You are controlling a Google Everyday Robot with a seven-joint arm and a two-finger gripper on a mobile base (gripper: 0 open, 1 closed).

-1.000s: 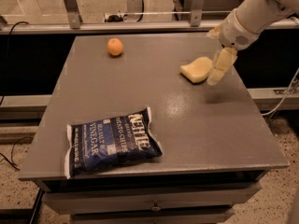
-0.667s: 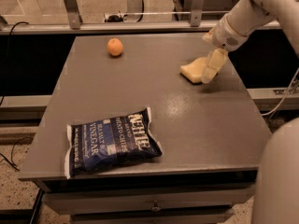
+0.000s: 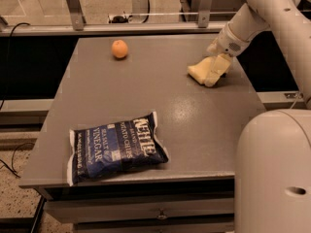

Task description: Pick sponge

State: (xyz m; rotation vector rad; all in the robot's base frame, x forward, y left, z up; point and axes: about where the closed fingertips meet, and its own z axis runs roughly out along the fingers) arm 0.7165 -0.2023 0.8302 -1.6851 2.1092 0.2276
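The pale yellow sponge (image 3: 198, 71) lies flat on the grey table (image 3: 165, 106), at its far right. My gripper (image 3: 216, 71) comes down from the upper right on the white arm. It sits right at the sponge's right end, overlapping it, low over the table. Part of the sponge's right side is hidden behind the gripper.
An orange (image 3: 119, 48) sits at the table's far left. A dark blue chip bag (image 3: 116, 147) lies at the front left. A large white part of the robot (image 3: 274, 174) fills the lower right corner. A metal rail and posts run behind the table.
The gripper has moved down and slightly left, closing in on the sponge's right end. A large white robot part has come into view at the lower right. The sponge has not moved.
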